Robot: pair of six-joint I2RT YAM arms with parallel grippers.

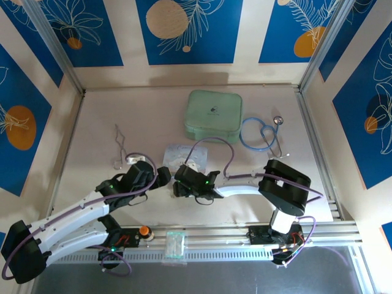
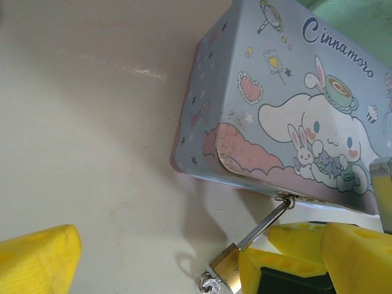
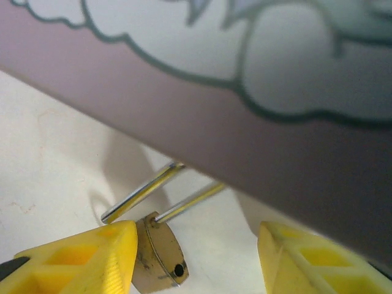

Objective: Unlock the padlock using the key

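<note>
Through the left wrist camera I see the padlock [image 2: 225,269] hanging at the near long side of the cartoon tin [image 2: 275,110]. Its shackle [image 2: 263,223] is threaded through the tin's hasp [image 2: 285,199], and the brass body lies on the table just off the tin's edge. The lock still hangs from the tin, but the shackle is open: one leg ends free of the brass body in the right wrist view.

The right gripper [image 3: 197,236] is down at that same side of the tin, half open and closing around the lock. One yellow pad [image 3: 92,260] touches the brass body and the other stands apart from it, so nothing is clamped. The hole for the free shackle leg faces me as a dark, empty dot.

The left gripper [image 2: 202,236] hovers just off the tin's corner, jaws far apart and empty.

As for the key, a small silvery loop [image 2: 208,284] sits at the padlock's foot, on the side away from the tin. It is too small for me to tell whether it is the key or only a ring.

By my reading the task is at a late stage. The arms have closed in on the lock, and it is already unlocked.
</note>
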